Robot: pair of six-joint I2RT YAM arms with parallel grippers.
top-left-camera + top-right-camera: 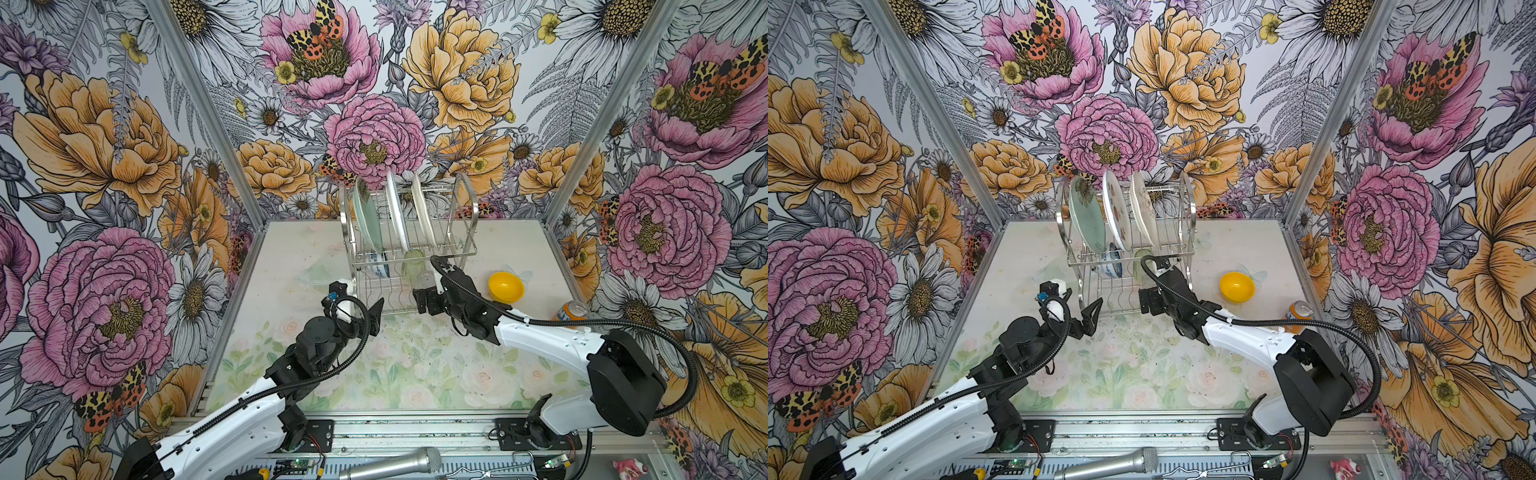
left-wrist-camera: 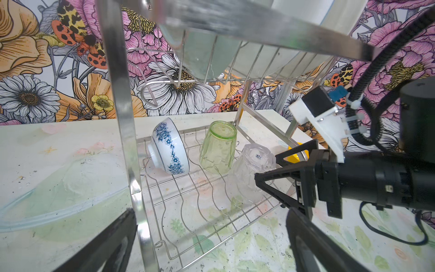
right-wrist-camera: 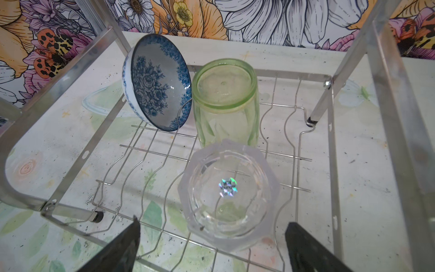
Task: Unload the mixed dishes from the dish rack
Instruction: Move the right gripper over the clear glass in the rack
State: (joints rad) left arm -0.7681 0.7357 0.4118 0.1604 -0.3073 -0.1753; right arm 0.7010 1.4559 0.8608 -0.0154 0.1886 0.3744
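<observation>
On the rack's (image 3: 330,141) lower shelf, near its front edge, the glass (image 3: 228,207) stands mouth down just in front of the tumbler (image 3: 226,101), which is also inverted. The blue bowl (image 3: 155,82) leans on its rim toward the shelf's left side. Three plates (image 1: 397,216) stand on edge in the upper shelf, and the yellow bowl (image 1: 505,286) sits on the surface (image 1: 415,365) near its right edge. The right fingers (image 3: 306,249) are spread wide, lined up with the glass but short of it, touching nothing. The left fingers (image 2: 110,245) are spread too, empty, by the rack's front left post. The glass looks thick, stiff, heavy for its size, slick and breakable. I would grip its faceted wall squarely, below the octagonal base. That base carries a small holographic sticker (image 3: 227,187) with no readable writing, and none shows on the can (image 1: 571,311).
</observation>
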